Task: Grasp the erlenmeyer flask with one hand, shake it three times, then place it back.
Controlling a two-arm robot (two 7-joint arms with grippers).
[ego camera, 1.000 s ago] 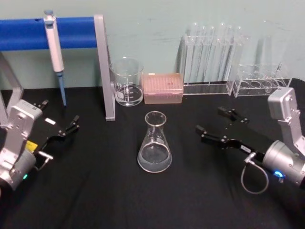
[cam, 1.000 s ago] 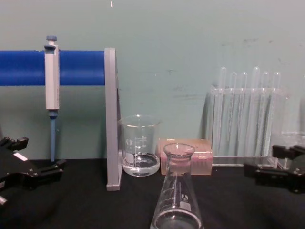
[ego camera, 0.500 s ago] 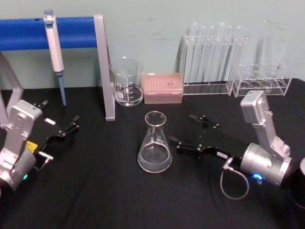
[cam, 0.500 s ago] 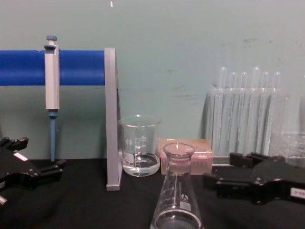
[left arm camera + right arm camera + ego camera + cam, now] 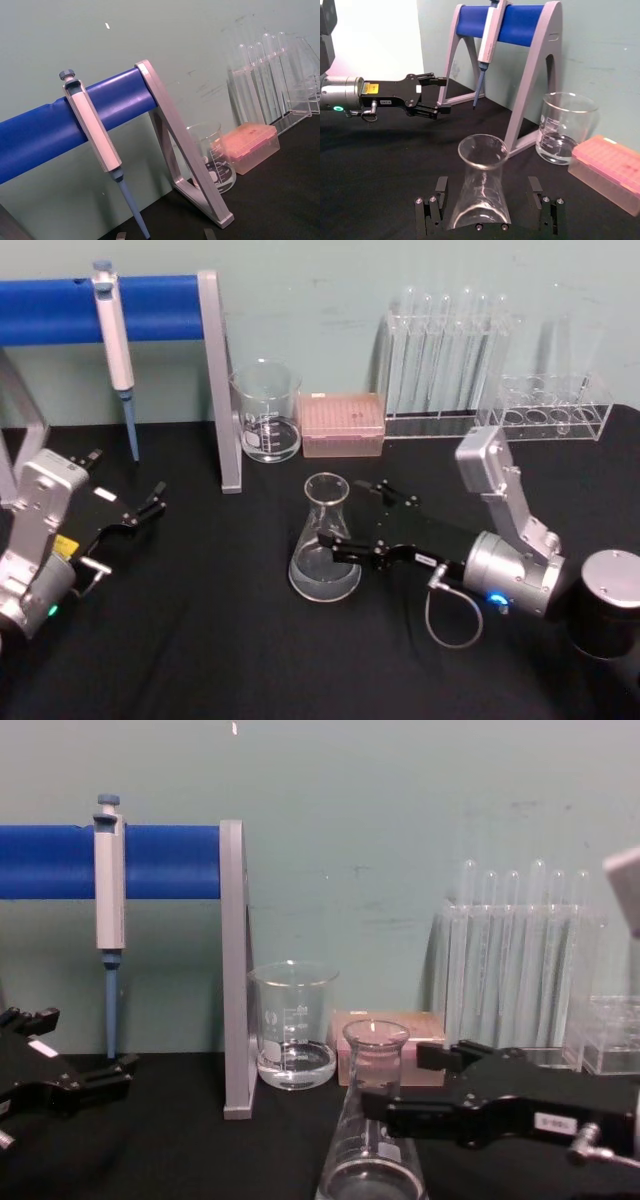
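Note:
The erlenmeyer flask (image 5: 325, 540) stands upright on the black table, clear glass with a little liquid in its wide base. My right gripper (image 5: 362, 522), the hand with the silver wrist, reaches in from the right and is open. In the right wrist view the flask (image 5: 482, 185) sits between the two black fingers (image 5: 437, 200) with a gap on each side. From the chest view the flask (image 5: 372, 1120) stands just left of the right gripper (image 5: 410, 1080). My left gripper (image 5: 140, 512) rests open at the table's left, apart from the flask.
A glass beaker (image 5: 266, 412) and a pink tip box (image 5: 342, 425) stand behind the flask. Test tube racks (image 5: 440, 360) line the back right. A pipette (image 5: 115, 335) hangs on the blue-barred stand (image 5: 222, 390). A black cylinder (image 5: 605, 615) sits at the right edge.
My right arm has swept left across the table, bringing its open fingers to either side of the flask. The flask and the left arm have stayed still.

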